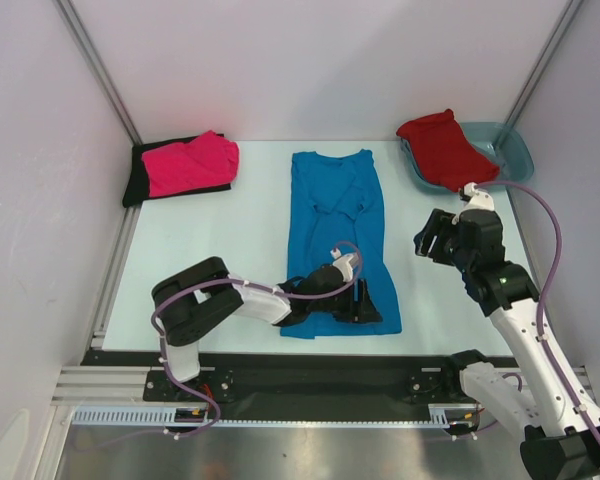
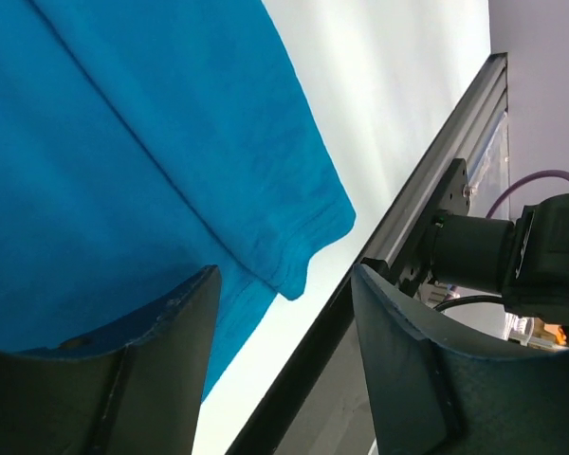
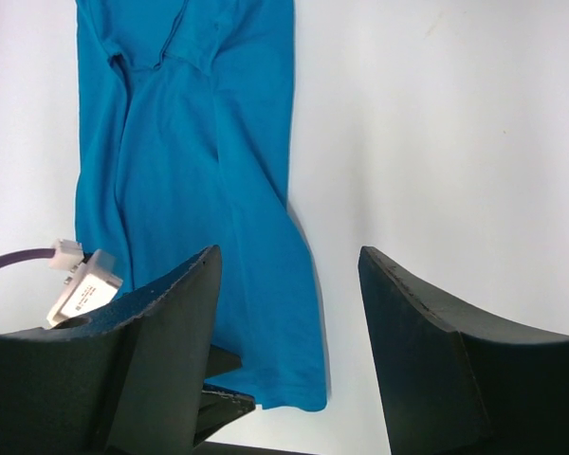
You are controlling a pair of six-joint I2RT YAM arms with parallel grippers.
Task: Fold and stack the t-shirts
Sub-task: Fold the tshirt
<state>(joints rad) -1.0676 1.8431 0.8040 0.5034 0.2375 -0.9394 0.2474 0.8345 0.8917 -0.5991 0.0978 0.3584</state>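
Note:
A blue t-shirt (image 1: 336, 225) lies flat and lengthwise in the middle of the table, sleeves folded in. My left gripper (image 1: 368, 306) sits low at its near right hem corner (image 2: 299, 270). Its jaws are open, one finger (image 2: 161, 332) over the cloth and the other past the edge, nothing pinched. My right gripper (image 1: 429, 240) hovers open above bare table just right of the blue shirt (image 3: 199, 190). A red t-shirt (image 1: 443, 148) lies bunched in the tub. A folded pink t-shirt (image 1: 192, 162) rests on a black one (image 1: 136, 185) at the back left.
The teal plastic tub (image 1: 510, 150) stands at the back right corner. The table's dark front rail (image 2: 360, 294) runs just beyond the shirt's corner, with the right arm's base (image 2: 512, 256) behind it. White walls enclose the table on three sides.

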